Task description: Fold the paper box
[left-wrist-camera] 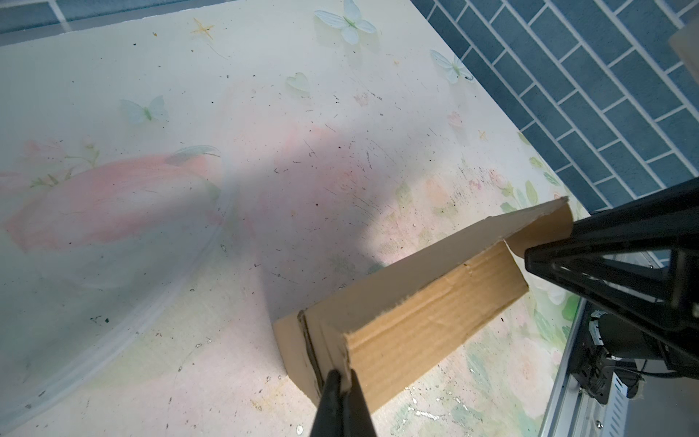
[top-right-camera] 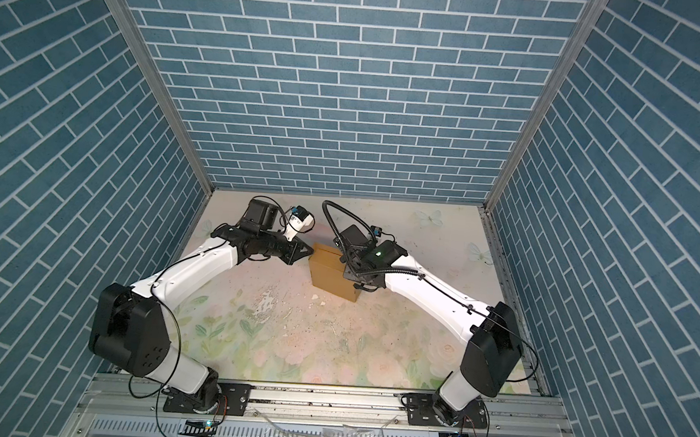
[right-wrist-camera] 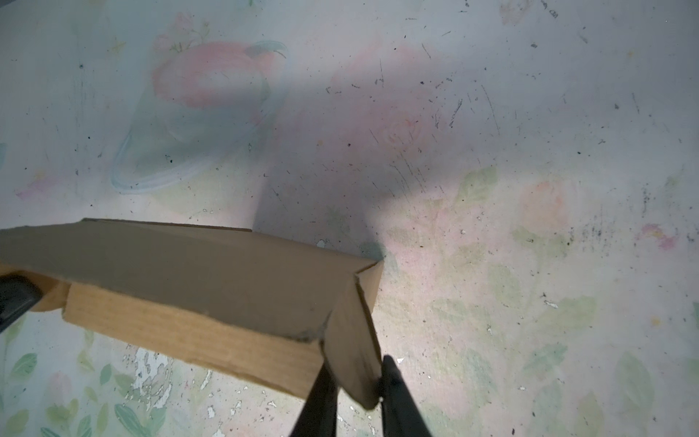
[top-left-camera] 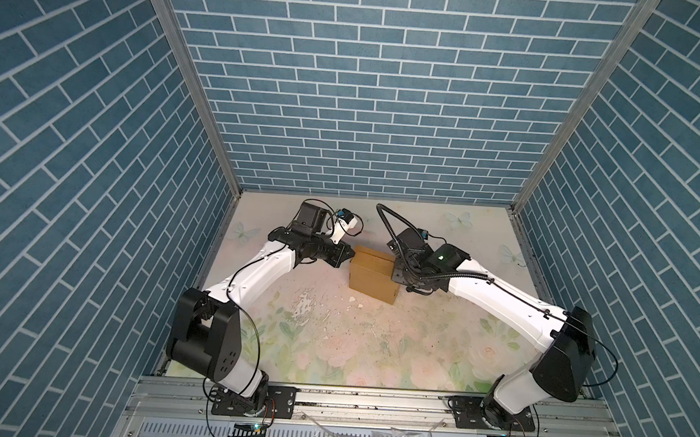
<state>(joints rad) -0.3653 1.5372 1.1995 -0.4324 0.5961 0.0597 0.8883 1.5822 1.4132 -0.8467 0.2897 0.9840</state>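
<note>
Hiding one right tool (right-wrist-camera: 355, 372) tip: the paper box (right-wrist-camera: 196, 272).

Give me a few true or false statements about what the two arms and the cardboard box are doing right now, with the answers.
1. The left jaws are pinched shut on a corner of the paper box. True.
2. The box is a flat, unfolded sheet. False: its walls are already folded up into a boxy shape.
3. A flap at the box's end sits between the right jaws. True.
4. Two cardboard boxes are in the scene. False: there is only one.
</note>
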